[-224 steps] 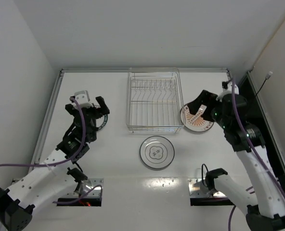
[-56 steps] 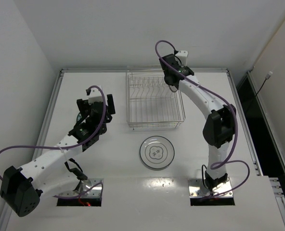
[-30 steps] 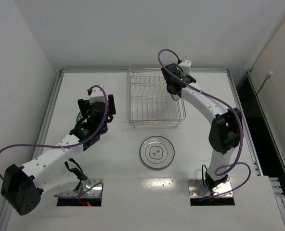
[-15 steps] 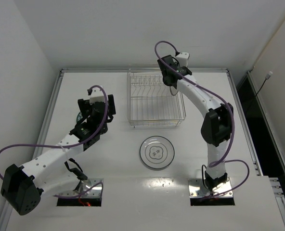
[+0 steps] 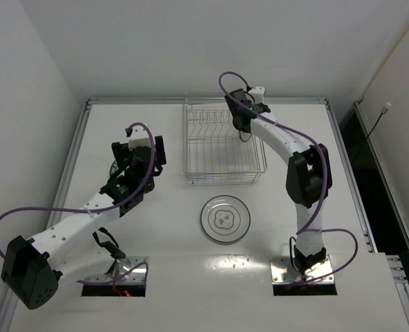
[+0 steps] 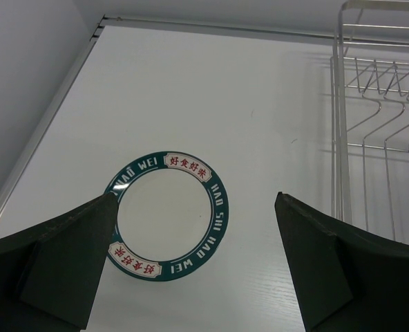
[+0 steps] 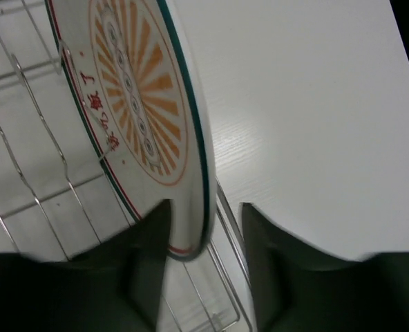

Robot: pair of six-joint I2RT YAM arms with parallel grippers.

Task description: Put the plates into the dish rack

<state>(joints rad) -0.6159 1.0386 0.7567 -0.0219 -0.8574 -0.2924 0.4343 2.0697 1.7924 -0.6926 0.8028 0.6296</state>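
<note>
The white plate with the orange-brown pattern (image 7: 142, 97) stands on edge among the wires of the dish rack (image 7: 49, 207), near its right side. My right gripper (image 7: 204, 206) straddles the plate's lower rim with its jaws parted and a gap on the right side; in the top view it (image 5: 244, 128) is over the rack's (image 5: 185, 145) back right. The green-rimmed plate (image 6: 164, 216) lies flat on the table below my wide open left gripper (image 6: 196, 200), and shows beside that arm as a sliver (image 5: 112, 167). The pale grey plate (image 5: 225, 219) lies flat in front of the rack.
The rack's left wall (image 6: 337, 138) stands to the right of the green-rimmed plate. A raised rail (image 5: 73, 159) runs along the table's left edge and white walls close in the back and sides. Both arm bases (image 5: 115, 273) are mounted at the near edge.
My right gripper's jaws have parted from the orange-patterned plate, which stays standing in the rack; its wrist has shifted well back and left. The left gripper has lowered a little and turned.
</note>
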